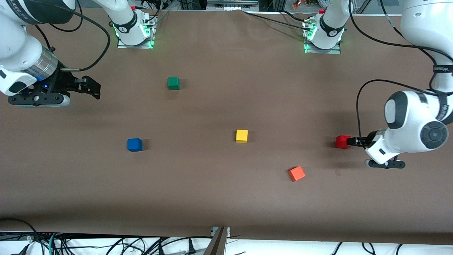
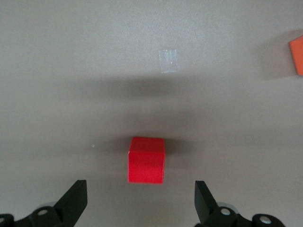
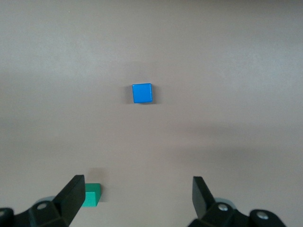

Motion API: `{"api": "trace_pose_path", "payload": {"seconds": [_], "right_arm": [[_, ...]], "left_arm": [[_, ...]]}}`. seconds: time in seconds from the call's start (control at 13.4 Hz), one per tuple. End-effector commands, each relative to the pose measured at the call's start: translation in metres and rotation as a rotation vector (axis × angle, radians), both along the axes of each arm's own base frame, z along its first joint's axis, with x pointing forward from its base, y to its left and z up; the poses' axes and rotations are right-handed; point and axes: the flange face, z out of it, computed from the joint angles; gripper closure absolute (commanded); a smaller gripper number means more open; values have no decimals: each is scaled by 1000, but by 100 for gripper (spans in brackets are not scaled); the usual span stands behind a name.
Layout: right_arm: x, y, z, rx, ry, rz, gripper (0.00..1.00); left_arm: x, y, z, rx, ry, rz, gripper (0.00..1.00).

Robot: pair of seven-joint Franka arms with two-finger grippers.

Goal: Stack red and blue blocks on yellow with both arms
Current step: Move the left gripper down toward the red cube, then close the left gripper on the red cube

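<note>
Left tool (image 1: 350, 141): low over the tabletop (image 1: 226, 198) at the left arm's end, fingers (image 2: 75, 201) spread wide and released, holding nothing.
Red block (image 1: 342, 142): flat on the tabletop just ahead of the left tool's fingertips; in the left wrist view (image 2: 147, 160) it sits centred ahead of the open gap, not yet between the fingers and touching neither.
Orange block (image 1: 296, 173): near the left tool, nearer to the front camera than the red block and turned at an angle; its corner shows at the edge of the left wrist view (image 2: 297, 56).
Tape scrap (image 2: 168, 61): a small clear piece stuck to the tabletop, past the red block as the left tool sees it.
Right tool (image 1: 92, 86): up in the air over the right arm's end of the tabletop, fingers (image 3: 73, 196) spread apart and released, empty.
Blue block (image 1: 135, 144): on the tabletop well apart from the right tool, centred ahead of its open gap in the right wrist view (image 3: 142, 93).
Green block (image 1: 173, 83): on the tabletop, apart from the right tool; in the right wrist view (image 3: 91, 195) it shows just beside one fingertip.
Yellow block (image 1: 242, 136): alone on the tabletop between the two tools, roughly midway between the blue and red blocks, nothing stacked on it.
</note>
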Motion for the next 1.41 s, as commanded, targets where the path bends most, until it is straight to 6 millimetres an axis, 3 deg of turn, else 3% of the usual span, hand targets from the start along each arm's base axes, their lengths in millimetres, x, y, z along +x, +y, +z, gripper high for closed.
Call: {"api": "trace_pose_path", "payload": {"seconds": [0.0,0.37,0.74,0.82,0.89,0.97,1.04,1.12,1.34], "right_arm": [[0,-1,4,16,5,0,0],[0,-1,4,16,5,0,0],[0,-1,4,16,5,0,0],[0,-1,4,16,5,0,0],[0,-1,4,16,5,0,0],[0,-1,4,16,5,0,0],[0,-1,3,15,6,0,0],[0,-1,4,16,5,0,0],[0,-1,3,15,6,0,0]], "left_arm": [[-26,-2,-19,-3,-39,-28,0],[-56,-5,-64,0,-94,-44,0],[-64,-6,-75,-4,-110,-69,0],[-63,-6,-75,-4,-111,-74,14],[-63,-6,-76,-6,-113,-90,35],[-62,-7,-75,-8,-116,-104,63],[-61,-6,-75,-8,-122,-107,85],[-61,-7,-75,-8,-125,-109,97],[-58,-7,-69,-7,-136,-109,100]]}}
